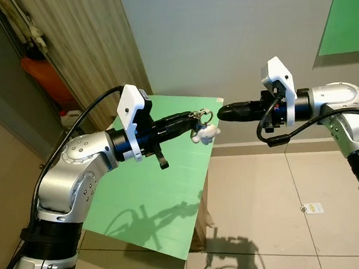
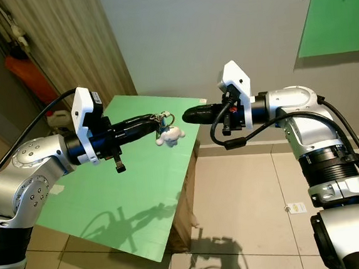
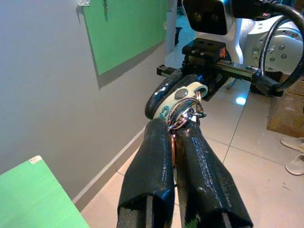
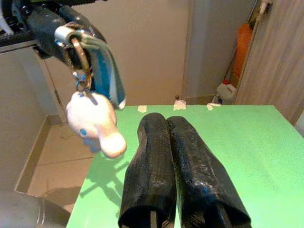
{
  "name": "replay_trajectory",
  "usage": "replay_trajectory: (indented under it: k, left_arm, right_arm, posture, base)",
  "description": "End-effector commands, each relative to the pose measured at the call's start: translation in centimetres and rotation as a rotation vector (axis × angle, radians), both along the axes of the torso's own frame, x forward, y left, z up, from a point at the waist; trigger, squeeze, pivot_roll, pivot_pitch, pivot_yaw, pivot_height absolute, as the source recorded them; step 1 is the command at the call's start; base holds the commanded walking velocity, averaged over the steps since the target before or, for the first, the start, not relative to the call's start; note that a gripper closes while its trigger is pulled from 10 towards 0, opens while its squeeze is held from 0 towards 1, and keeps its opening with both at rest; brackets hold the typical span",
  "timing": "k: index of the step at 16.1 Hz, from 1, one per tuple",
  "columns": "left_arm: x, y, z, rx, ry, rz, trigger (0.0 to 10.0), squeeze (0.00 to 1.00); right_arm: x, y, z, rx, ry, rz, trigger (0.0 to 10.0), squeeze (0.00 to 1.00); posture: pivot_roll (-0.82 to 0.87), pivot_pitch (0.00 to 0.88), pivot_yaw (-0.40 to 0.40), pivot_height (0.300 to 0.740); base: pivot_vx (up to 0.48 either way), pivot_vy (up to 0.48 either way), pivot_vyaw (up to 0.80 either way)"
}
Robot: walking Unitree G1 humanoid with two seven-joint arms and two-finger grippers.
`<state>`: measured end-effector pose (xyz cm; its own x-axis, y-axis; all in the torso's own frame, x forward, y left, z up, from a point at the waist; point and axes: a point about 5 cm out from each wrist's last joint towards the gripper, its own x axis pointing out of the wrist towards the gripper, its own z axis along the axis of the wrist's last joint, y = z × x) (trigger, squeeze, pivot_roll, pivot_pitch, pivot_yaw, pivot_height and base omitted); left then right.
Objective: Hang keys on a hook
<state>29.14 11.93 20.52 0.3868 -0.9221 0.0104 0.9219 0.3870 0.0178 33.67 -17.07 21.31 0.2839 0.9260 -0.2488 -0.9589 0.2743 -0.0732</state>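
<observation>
Left tool point(image 1: 191, 122) pinches one key bunch point(image 1: 201, 115) (one white charm point(image 1: 205, 133)); right tool point(image 1: 225, 113) pressed together.

Black fingers of the left gripper point(image 1: 194, 122) pinch keys point(image 3: 187, 111) on a brassy ring with a white plush charm point(image 4: 95, 124) over a bright green table point(image 2: 134, 189), beside grey wall point(image 1: 234, 35) and beige floor tiles point(image 1: 285, 194).

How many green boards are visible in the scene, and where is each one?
2. One green board lies flat as a table top below the left gripper, which holds the keys. The other green board is on the grey wall, upper right, above the right gripper.
</observation>
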Motion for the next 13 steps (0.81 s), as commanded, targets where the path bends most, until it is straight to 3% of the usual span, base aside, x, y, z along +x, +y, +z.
replay_trajectory:
  k: [1, 2, 8, 13]
  left_arm:
    - [0.0, 0.5, 0.6, 0.004, -0.025, 0.007, 0.0, 0.0]
    - [0.0, 0.5, 0.6, 0.005, -0.025, 0.008, 0.0, 0.0]
    - [-0.1, 0.4, 0.5, 0.004, -0.023, -0.002, 0.0, 0.0]
    - [-0.2, 0.3, 0.5, 0.007, -0.026, -0.025, 0.0, 0.0]
  right_arm:
    - [0.3, 0.3, 1.3, 0.005, -0.051, 0.011, 2.0, 0.86]
    - [0.0, 0.1, 1.2, 0.003, -0.014, 0.045, 10.0, 1.0]
    - [-1.0, -0.7, 0.8, -0.039, 0.046, 0.121, 10.0, 1.0]
    - [-1.5, 0.7, 2.1, 0.042, 0.058, 0.2, 10.0, 1.0]
  posture:
    - [-0.1, 0.038, 0.158, 0.74]
    - [-0.1, 0.04, 0.159, 0.74]
    - [-0.11, 0.035, 0.153, 0.74]
    - [-0.11, 0.027, 0.152, 0.74]
  base:
    - [0.0, 0.0, 0.0]
    - [0.0, 0.0, 0.0]
    - [0.0, 0.0, 0.0]
    - [0.0, 0.0, 0.0]
